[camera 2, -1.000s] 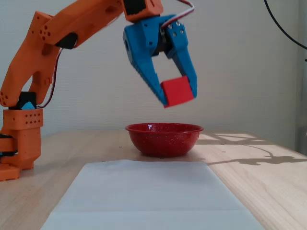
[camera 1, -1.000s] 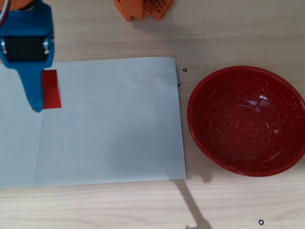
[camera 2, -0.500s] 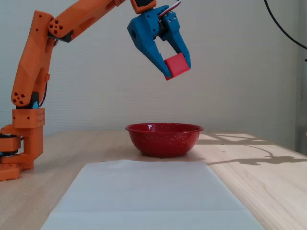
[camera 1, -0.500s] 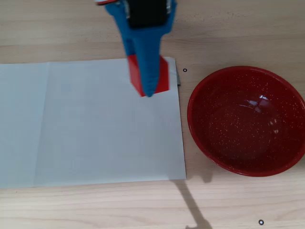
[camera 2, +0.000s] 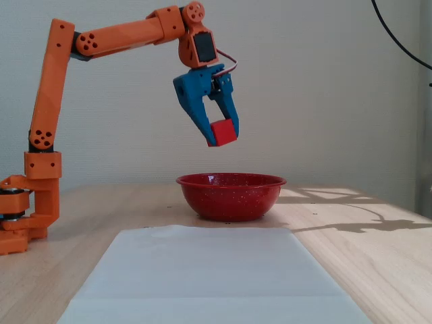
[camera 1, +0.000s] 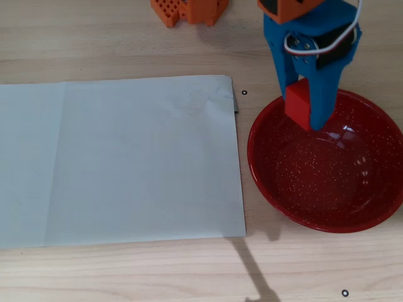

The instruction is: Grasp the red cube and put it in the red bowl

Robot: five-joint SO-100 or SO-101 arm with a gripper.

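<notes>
Red cube [camera 2: 223, 132]: small, matte, plain faces, sharp edges. Red bowl [camera 2: 231, 195]: round, glossy dark red, fine white speckle, glare spots inside in the overhead view [camera 1: 327, 165]. Desk [camera 2: 378, 270]: pale wood grain, with a flat pale grey sheet [camera 1: 119, 160] creased near one end.

Arm [camera 2: 50, 88]: orange printed links, upright column from the base, upper link reaching out level, wrist bent down. Jaws [camera 2: 221, 138] are blue plastic, pointed down with a slight tilt, closed onto the cube with no gap showing.

Cube sits between the jaw tips, clamped on two faces, off the desk. Bowl is straight below the jaws, clear air between cube and rim. Overhead view puts the cube [camera 1: 298, 100] over the bowl's near-arm rim. Sheet is off to one side of the jaws.
</notes>
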